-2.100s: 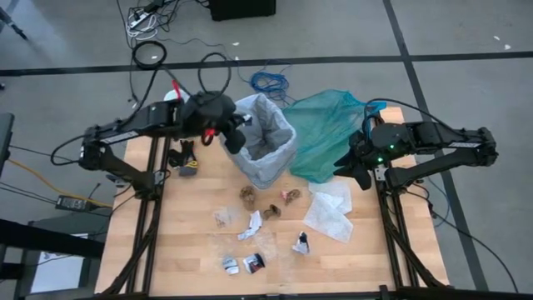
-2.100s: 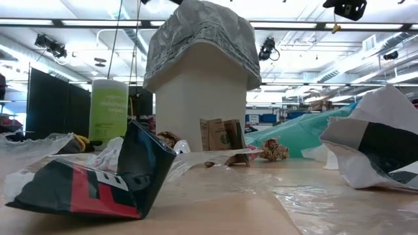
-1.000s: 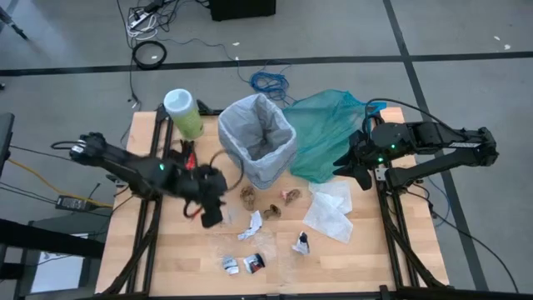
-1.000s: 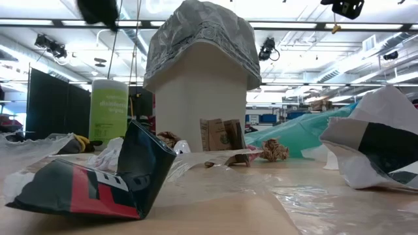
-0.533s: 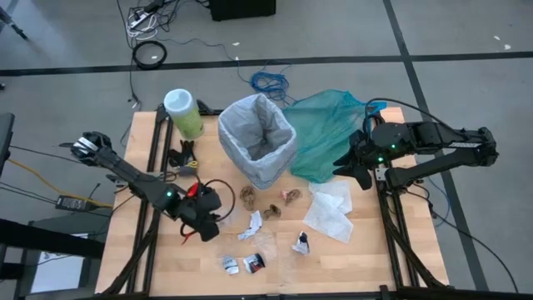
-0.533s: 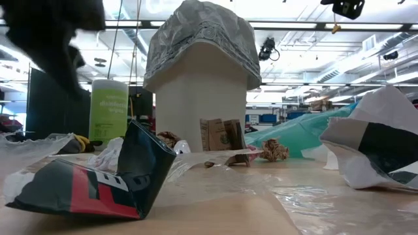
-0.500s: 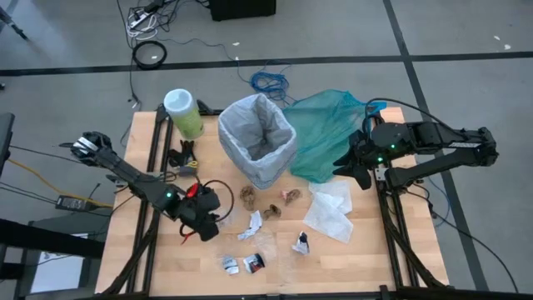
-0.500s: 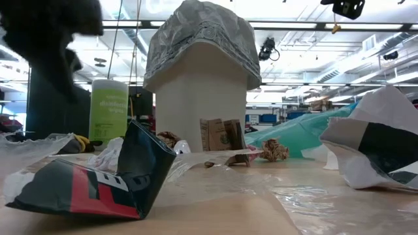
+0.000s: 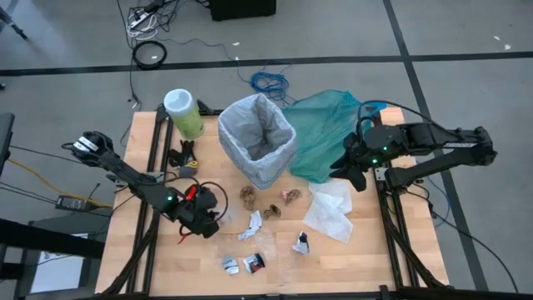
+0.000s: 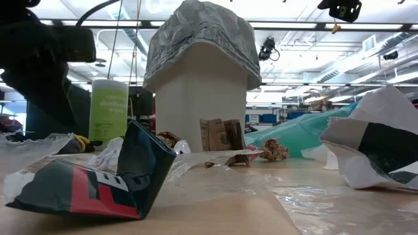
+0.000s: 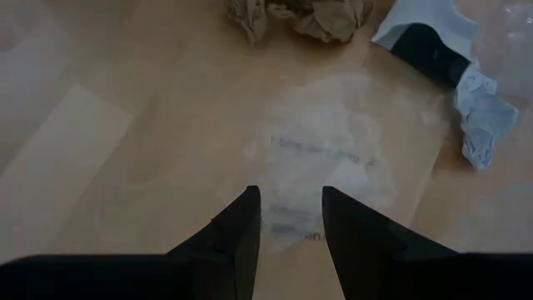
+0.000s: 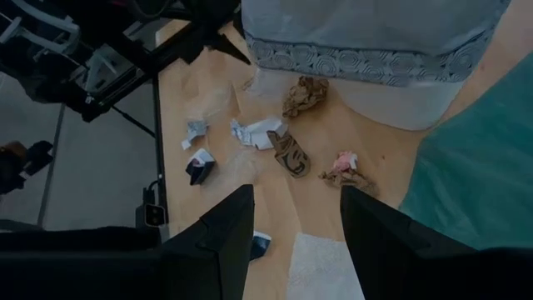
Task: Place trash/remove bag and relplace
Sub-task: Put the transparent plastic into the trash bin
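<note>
— Gathering trash first? The left gripper [image 9: 202,223] hangs low over a clear plastic scrap [image 11: 321,158] on the worktop [image 9: 166,258], fingers spread, holding nothing.

— Likely. Next it must drop and pinch. The bag [image 9: 258,133] lines the bin. The right gripper [image 9: 356,171], spread and empty, waits beside the teal bag [image 9: 321,133].

— The high view barely shows that scrap; the left wrist view does.

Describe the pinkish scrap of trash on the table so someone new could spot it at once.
Start at the lined white bin near the table's far edge, with the teal-green bag beside it. Three crumpled wads lie in a row just in front of the bin. The pinkish scrap is the one nearest the teal-green bag; the other two are plain brown.
</note>
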You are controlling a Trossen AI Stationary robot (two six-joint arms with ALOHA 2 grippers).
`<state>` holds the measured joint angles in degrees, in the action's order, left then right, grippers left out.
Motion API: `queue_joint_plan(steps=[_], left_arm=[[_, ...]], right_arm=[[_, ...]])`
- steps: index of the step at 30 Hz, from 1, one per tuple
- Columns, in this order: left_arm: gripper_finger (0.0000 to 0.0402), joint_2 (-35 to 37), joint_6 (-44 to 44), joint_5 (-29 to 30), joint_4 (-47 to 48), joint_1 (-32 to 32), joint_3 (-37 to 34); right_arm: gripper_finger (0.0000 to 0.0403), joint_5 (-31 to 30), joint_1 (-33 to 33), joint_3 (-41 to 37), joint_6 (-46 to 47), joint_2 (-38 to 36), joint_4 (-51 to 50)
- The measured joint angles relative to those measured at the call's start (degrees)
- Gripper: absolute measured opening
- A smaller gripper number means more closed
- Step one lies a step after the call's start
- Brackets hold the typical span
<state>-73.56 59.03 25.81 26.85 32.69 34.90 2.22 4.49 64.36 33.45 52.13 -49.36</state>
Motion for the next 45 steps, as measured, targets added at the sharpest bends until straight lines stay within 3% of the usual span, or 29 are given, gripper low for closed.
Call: queue_joint_plan(steps=[10,17,25,32,41,45], left_arm=[[0.0136,0.0,2.93,2.98,-5.59,-0.04,-5.95],[0.0136,-0.04,2.72,3.03,-15.3,-0.04,-10.16],[0.0112,-6.19,0.98,1.31,-19.67,-0.04,-10.33],[0.0014,-10.05,6.52,-0.31,-21.78,-0.11,-9.37],[0.0003,-6.17,4.55,-6.38,-19.47,-0.02,-2.28],[0.0003,-6.02,3.67,-7.47,-12.47,-0.04,3.54]], right_arm=[[0.0171,1.05,0.02,0.0,1.02,2.28,0.3],[0.0171,2.58,0.02,0.0,2.84,2.26,0.5],[0.0171,2.5,0.0,0.0,3.1,2.26,1.26],[0.0171,2.34,0.01,0.0,3.1,2.26,1.4],[0.0171,2.32,0.0,0.0,2.95,2.24,1.49],[0.0171,2.32,0.1,0.0,2.94,2.24,3.56]])
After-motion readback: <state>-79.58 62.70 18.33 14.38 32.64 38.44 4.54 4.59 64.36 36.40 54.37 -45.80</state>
